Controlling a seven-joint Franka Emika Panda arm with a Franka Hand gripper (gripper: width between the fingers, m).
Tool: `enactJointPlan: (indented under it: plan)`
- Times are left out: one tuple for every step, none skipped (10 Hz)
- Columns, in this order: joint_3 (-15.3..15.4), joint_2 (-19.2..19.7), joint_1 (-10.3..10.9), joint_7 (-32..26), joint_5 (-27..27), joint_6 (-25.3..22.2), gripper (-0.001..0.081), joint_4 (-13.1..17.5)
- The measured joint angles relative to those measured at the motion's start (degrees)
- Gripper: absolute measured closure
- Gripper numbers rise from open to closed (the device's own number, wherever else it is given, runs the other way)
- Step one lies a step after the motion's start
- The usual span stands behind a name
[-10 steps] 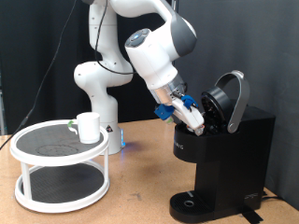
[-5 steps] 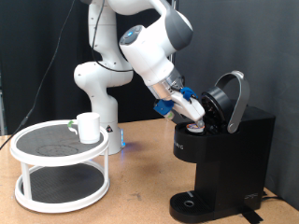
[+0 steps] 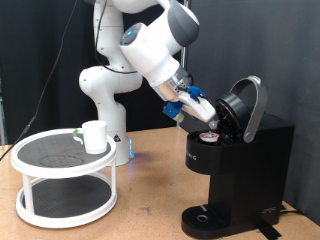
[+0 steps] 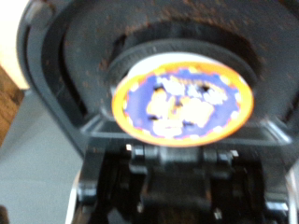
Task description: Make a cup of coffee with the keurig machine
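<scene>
The black keurig machine [image 3: 247,168] stands at the exterior view's right with its rounded lid [image 3: 246,104] raised. A pod [image 3: 208,138] with a blue and orange foil top sits in the open chamber; it fills the wrist view [image 4: 183,100]. My gripper [image 3: 207,113] hangs just above and to the left of the chamber, open and holding nothing. The white cup [image 3: 95,135] stands on the top tier of a round stand at the exterior view's left, far from the gripper.
The white two-tier round stand [image 3: 60,168] with dark mesh shelves sits on the wooden table [image 3: 150,205]. The robot's base [image 3: 108,100] is behind it. The machine's round drip base [image 3: 205,216] is bare.
The gripper has drawn back up from the chamber, leaving the pod seated in it. The cup and the machine have not moved.
</scene>
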Motion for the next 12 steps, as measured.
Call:
enactJointPlan:
  plan:
    - [-0.74, -1.32, -0.35, -0.05, 0.03, -1.31, 0.0072, -0.06]
    - [-1.34, -2.67, -0.78, -0.06, 0.04, -2.41, 0.0072, -0.12]
    - [-1.88, -3.95, -1.05, -0.05, 0.34, -2.68, 0.0072, -0.14]
    - [-2.3, -5.04, -1.23, 0.09, 0.72, -2.77, 0.0072, 0.0]
    - [-2.61, -5.96, -1.38, 0.42, 1.01, -3.11, 0.0072, 0.36]
    - [-2.85, -6.68, -1.51, 1.19, 1.07, -3.96, 0.0072, 1.13]
    - [-3.08, -7.18, -1.58, 2.27, 1.07, -4.98, 0.0072, 2.11]
    - [-3.2, -7.44, -1.58, 3.25, 1.07, -5.69, 0.0072, 3.19]
    - [-3.21, -7.5, -1.58, 4.1, 1.07, -6.26, 0.0072, 4.25]
    - [-3.21, -7.51, -1.58, 4.65, 0.93, -6.88, 0.0072, 5.09]
    - [-3.22, -7.43, -1.58, 4.82, 0.85, -7.26, 0.0072, 5.49]
    - [-3.21, -7.4, -1.58, 4.76, 0.85, -7.21, 0.0072, 5.41]
